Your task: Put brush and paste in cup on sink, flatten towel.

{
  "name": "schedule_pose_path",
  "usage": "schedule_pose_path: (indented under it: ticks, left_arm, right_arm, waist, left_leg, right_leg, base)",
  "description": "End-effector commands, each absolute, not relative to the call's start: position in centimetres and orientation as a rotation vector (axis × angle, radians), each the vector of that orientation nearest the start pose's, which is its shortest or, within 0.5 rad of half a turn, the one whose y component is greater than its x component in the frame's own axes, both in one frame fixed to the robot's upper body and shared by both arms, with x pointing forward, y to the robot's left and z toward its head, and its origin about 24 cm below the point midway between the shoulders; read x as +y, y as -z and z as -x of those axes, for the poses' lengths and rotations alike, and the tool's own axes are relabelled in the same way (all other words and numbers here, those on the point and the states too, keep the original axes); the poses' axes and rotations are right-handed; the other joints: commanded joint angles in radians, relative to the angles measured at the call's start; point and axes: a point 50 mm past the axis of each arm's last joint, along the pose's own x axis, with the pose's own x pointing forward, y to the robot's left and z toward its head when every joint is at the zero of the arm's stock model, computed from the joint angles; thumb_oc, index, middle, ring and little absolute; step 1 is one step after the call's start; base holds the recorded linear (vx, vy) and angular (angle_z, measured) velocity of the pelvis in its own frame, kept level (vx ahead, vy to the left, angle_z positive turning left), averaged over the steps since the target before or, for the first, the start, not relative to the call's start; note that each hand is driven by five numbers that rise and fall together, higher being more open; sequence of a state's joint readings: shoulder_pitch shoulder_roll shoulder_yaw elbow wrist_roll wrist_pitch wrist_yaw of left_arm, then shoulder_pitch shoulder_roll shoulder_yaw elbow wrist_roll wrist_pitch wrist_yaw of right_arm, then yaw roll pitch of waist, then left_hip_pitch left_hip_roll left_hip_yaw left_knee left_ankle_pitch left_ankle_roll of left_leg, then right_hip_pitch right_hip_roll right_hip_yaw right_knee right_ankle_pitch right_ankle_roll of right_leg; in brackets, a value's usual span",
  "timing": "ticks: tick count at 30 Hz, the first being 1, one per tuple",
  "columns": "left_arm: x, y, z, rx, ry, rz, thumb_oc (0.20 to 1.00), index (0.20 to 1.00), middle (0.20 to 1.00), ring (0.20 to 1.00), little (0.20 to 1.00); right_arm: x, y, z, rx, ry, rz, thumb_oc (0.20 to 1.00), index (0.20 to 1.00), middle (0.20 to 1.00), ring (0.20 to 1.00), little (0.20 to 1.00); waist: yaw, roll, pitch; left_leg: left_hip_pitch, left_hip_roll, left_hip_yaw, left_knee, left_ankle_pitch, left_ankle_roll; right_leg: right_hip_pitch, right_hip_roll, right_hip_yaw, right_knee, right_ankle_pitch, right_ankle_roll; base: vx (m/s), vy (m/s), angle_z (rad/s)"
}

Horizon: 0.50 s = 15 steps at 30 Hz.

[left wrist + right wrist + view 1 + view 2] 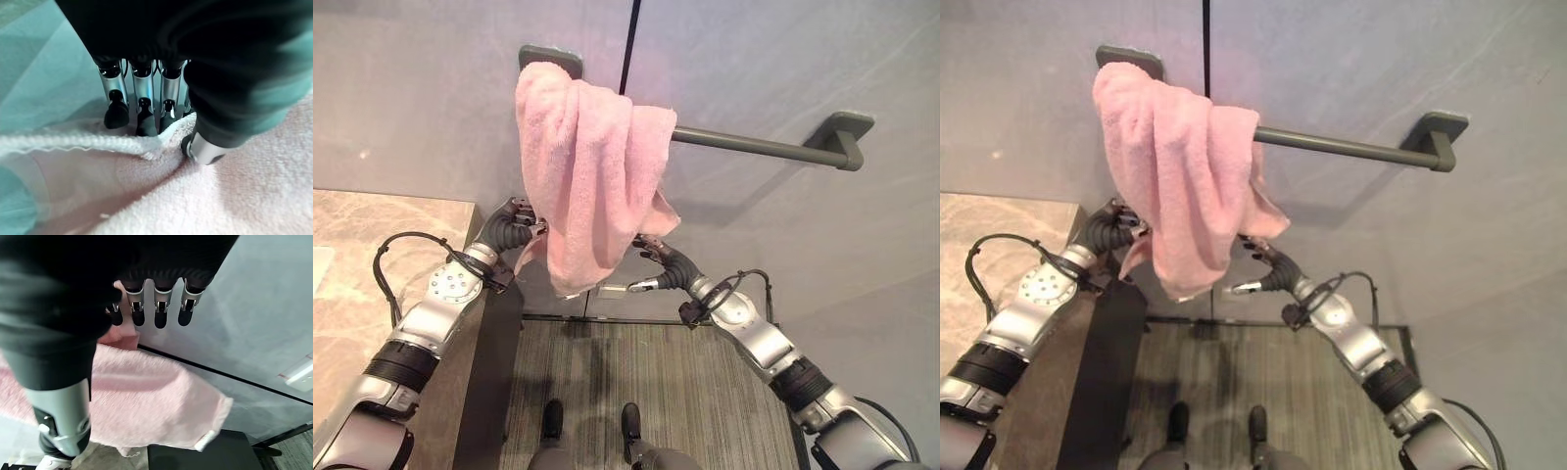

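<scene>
Hanging bunched over the left end of the grey towel bar, the pink towel droops in thick folds against the grey wall, its lower hem falling between my two robot hands. Most of the bar to the right of the cloth stands bare, up to the bracket at its far end, so that is where I see open room along the rail.

My left robot hand sits at the towel's lower left edge. In the left wrist view its fingers hang straight with their dark tips on the hem, while the thumb presses the cloth from the other side, so it has the edge pinched. My right robot hand is at the lower right edge, just under the loose corner. In the right wrist view its fingers are straight and spread toward the wall, the thumb well apart from them, and the towel hangs beside them without being held.

Low at the left lies the marbled stone surface, with a dark side panel dropping from its edge to the floor. Below the towel, ribbed grey flooring meets the wall. A black vertical seam runs up the wall behind the bar.
</scene>
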<state>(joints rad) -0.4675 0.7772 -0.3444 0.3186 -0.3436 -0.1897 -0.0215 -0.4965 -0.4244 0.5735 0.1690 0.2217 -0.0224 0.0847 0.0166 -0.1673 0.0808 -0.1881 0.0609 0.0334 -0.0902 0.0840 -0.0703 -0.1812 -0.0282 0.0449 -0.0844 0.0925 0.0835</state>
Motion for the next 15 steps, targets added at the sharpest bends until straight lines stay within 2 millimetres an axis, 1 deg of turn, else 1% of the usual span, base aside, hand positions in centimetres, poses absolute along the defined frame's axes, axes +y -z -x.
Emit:
schedule_pose_path:
  ticks: [1,8,10,11,12,15]
  left_arm:
    - [22.6,-14.9,-33.6,-0.263,0.186,-0.509,0.200,0.200,0.200,0.200,0.200]
    - [22.2,-16.1,-34.3,-0.288,0.195,-0.514,0.200,0.200,0.200,0.200,0.200]
    - [22.3,-16.3,-34.4,-0.293,0.190,-0.512,0.200,0.200,0.200,0.200,0.200]
    - [22.2,-16.5,-34.5,-0.300,0.187,-0.508,0.200,0.200,0.200,0.200,0.200]
    - [22.2,-16.7,-34.5,-0.309,0.182,-0.508,0.200,0.200,0.200,0.200,0.200]
    - [22.1,-16.6,-34.6,-0.306,0.183,-0.504,0.200,0.200,0.200,0.200,0.200]
  right_arm:
    - [-6.9,-12.8,-31.6,-0.288,-0.625,0.295,1.000,1.000,1.000,1.000,1.000]
    - [-5.3,-14.3,-32.6,-0.316,-0.639,0.304,1.000,1.000,1.000,1.000,1.000]
    - [-5.2,-14.4,-32.7,-0.320,-0.638,0.308,1.000,1.000,1.000,1.000,1.000]
    - [-4.9,-14.7,-32.7,-0.328,-0.645,0.296,0.438,0.438,0.438,0.438,0.438]
    - [-4.8,-14.8,-32.8,-0.327,-0.642,0.273,0.200,0.200,0.200,0.200,0.200]
    - [-4.8,-14.8,-32.7,-0.329,-0.642,0.257,0.200,0.200,0.200,0.200,0.200]
  waist:
    - [0.036,0.010,-0.024]
    - [0.048,0.014,-0.013]
    - [0.049,0.014,-0.012]
    - [0.050,0.015,-0.009]
    - [0.051,0.015,-0.008]
    - [0.051,0.017,-0.005]
  left_leg:
    - [0.003,-0.025,0.003,0.003,-0.027,0.019]
    - [-0.017,-0.028,-0.004,0.003,-0.017,0.019]
    - [-0.020,-0.028,-0.006,0.003,-0.016,0.019]
    - [-0.024,-0.028,-0.007,0.003,-0.015,0.019]
    - [-0.026,-0.029,-0.007,0.003,-0.013,0.019]
    - [-0.029,-0.031,-0.008,0.003,-0.012,0.019]
  right_leg:
    - [-0.039,-0.040,-0.014,-0.003,0.090,0.074]
    - [-0.055,-0.039,-0.019,-0.003,0.095,0.073]
    - [-0.057,-0.039,-0.020,-0.003,0.096,0.073]
    - [-0.059,-0.041,-0.022,-0.003,0.097,0.073]
    - [-0.061,-0.041,-0.022,-0.003,0.098,0.073]
    - [-0.064,-0.042,-0.020,-0.003,0.100,0.073]
  base:
    - [0.00,0.000,0.00]
    - [0.00,0.000,0.00]
    - [0.00,0.000,0.00]
    - [0.00,0.000,0.00]
    - [0.00,0.000,0.00]
    - [0.00,0.000,0.00]
